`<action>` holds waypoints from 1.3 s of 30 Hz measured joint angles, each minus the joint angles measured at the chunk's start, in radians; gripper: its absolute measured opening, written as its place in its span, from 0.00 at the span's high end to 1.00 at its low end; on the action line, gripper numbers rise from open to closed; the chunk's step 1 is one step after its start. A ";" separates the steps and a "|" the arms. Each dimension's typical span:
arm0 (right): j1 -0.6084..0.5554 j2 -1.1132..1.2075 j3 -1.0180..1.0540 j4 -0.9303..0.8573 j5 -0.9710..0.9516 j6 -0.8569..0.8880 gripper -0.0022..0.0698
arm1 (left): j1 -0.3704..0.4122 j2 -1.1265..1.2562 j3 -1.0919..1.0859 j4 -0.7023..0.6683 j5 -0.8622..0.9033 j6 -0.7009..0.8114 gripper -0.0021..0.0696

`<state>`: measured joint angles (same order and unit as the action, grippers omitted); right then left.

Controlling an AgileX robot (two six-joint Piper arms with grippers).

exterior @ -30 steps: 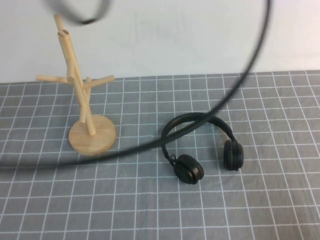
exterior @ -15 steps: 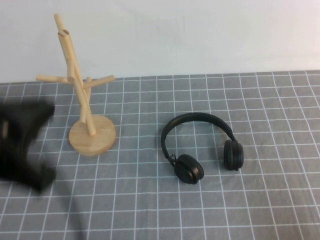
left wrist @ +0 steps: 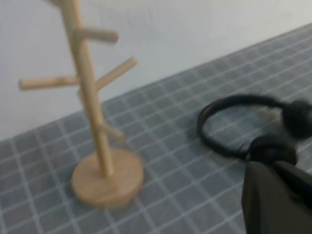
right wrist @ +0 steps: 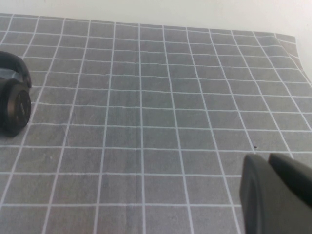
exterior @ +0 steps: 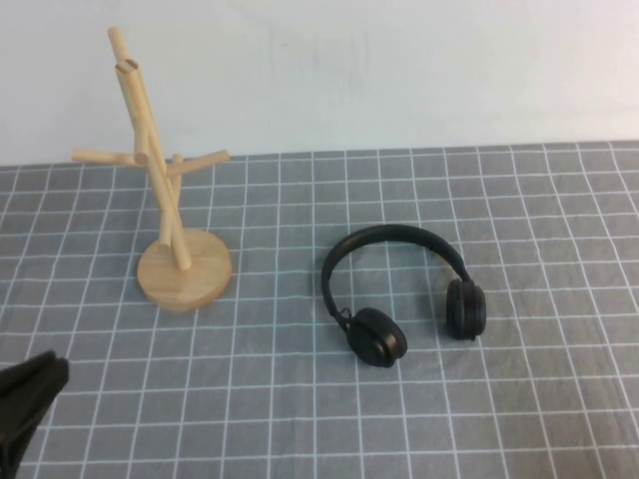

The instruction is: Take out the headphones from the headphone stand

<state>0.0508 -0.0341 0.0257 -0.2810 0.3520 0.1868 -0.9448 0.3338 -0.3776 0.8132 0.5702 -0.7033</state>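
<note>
Black headphones [exterior: 404,289] flat on grey grid mat [exterior: 559,399], right of bare wooden headphone stand [exterior: 165,220]. Left gripper [exterior: 25,404] at near-left edge, right gripper [right wrist: 275,195] near mat's right side; fingers of both shut.

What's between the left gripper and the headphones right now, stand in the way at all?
Nothing visible. The left gripper sits at the table's near-left corner; the headphones lie flat on the mat, already off the headphone stand, which stands off that line. The right gripper shows only in its wrist view.
</note>
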 joint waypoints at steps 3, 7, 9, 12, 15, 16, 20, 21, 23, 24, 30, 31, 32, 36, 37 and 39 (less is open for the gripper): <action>0.000 0.000 0.000 0.000 0.000 0.000 0.98 | 0.000 0.000 0.017 0.002 0.065 0.000 0.97; 0.000 0.000 0.000 0.000 0.000 0.000 0.98 | 0.000 0.000 0.024 0.002 0.165 0.000 0.97; 0.000 0.000 0.000 0.000 0.000 0.000 0.98 | 0.000 0.000 0.024 0.002 0.217 0.000 0.97; 0.000 0.000 0.000 0.000 0.000 0.000 0.98 | 0.000 0.000 0.024 0.009 0.276 0.000 0.97; 0.000 0.000 0.000 0.000 0.000 0.000 0.98 | 0.000 0.000 0.024 0.010 0.319 0.000 0.97; 0.000 0.000 0.000 0.000 0.000 0.000 0.98 | 0.000 0.000 0.024 0.010 0.328 0.000 0.97; 0.000 0.000 0.000 0.000 0.000 0.000 0.98 | 0.000 -0.012 0.044 0.030 0.341 0.002 0.97; 0.000 0.000 0.000 0.000 0.000 0.000 0.98 | 0.000 -0.023 0.051 0.030 0.347 0.002 0.97; 0.000 0.000 0.000 0.000 0.000 0.000 0.98 | 0.009 -0.055 0.061 0.022 0.355 0.002 0.97; 0.000 0.000 0.000 0.000 0.000 0.000 0.98 | 0.024 -0.079 0.062 0.014 0.357 0.008 0.97; 0.000 0.000 0.000 0.000 0.000 0.000 0.98 | 0.213 -0.281 0.062 -0.017 0.372 0.050 0.97; 0.000 0.000 0.000 0.000 0.000 0.000 0.98 | 0.248 -0.314 0.062 -0.025 0.372 0.064 0.97; 0.000 0.002 0.000 0.000 0.000 0.000 0.98 | 0.293 -0.334 0.062 -0.038 0.367 0.088 0.97; 0.000 0.002 0.000 0.000 0.000 0.000 0.98 | 0.479 -0.349 0.062 -0.129 0.316 0.239 0.97; 0.000 0.002 0.000 0.000 0.000 0.000 0.98 | 0.513 -0.349 0.062 -0.156 0.298 0.300 0.97; 0.000 0.002 0.000 0.000 0.000 0.000 0.98 | 0.582 -0.349 0.062 -0.226 0.244 0.429 0.97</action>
<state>0.0508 -0.0325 0.0257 -0.2810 0.3520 0.1868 -0.3625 -0.0152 -0.3151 0.5869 0.8140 -0.2740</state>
